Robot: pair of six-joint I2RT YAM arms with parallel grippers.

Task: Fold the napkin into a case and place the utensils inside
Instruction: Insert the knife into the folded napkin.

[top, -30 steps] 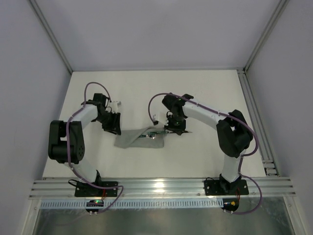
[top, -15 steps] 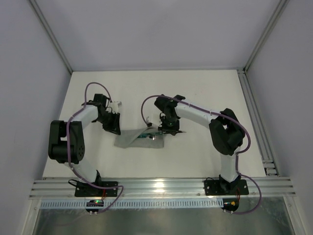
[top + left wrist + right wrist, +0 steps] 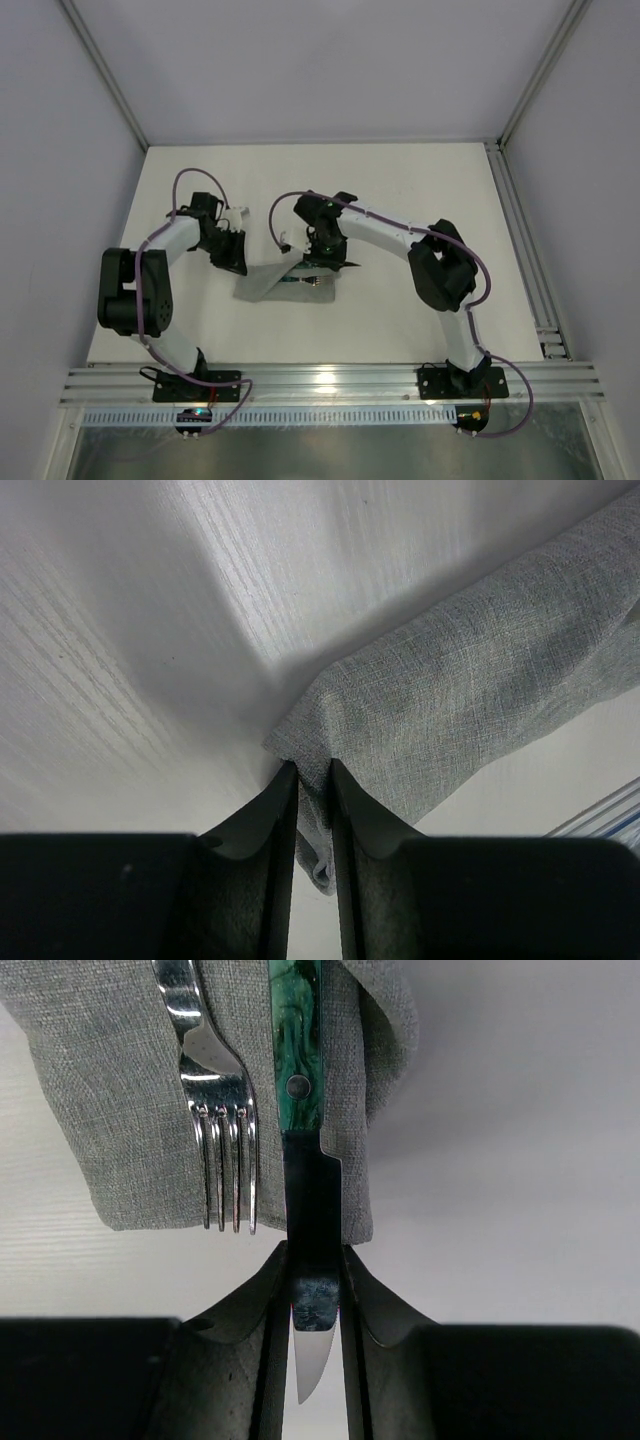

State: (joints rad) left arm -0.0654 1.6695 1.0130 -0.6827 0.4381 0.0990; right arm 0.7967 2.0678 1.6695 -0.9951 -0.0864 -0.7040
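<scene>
Left gripper (image 3: 313,770) – fingers drawn in to a narrow slot, nipping a corner of the grey napkin (image 3: 450,700). A small tuck of cloth hangs down between the two fingers and the corner bunches up just ahead of the tips. From that pinch the napkin runs away forward and to the gripper's right as a long folded band, lying on the white table (image 3: 120,630).

In the top view we see the left gripper (image 3: 232,262) at the napkin's (image 3: 275,283) far left corner, and the cloth lying flat between the two grippers. The right gripper (image 3: 318,262) is at its right end.

Fork (image 3: 222,1160) – it rests on top of the napkin (image 3: 120,1110), ahead of the right gripper and slightly to its left. The tines point back toward the fingers and end just short of the cloth's near edge. Its handle runs out of the frame.

Knife (image 3: 300,1050) – it lies beside the fork, on the fork's right. The marbled green handle sits on the napkin, with a fold of fabric rising along its right side. The blade comes back over the cloth's edge and straight into the gripper.

Right gripper (image 3: 313,1250) – closed down on the knife blade, one finger against each side. The blade tip pokes out behind the fingertips, toward the wrist. The napkin's near edge lies just ahead of the fingertips; we cannot tell whether they touch it.
</scene>
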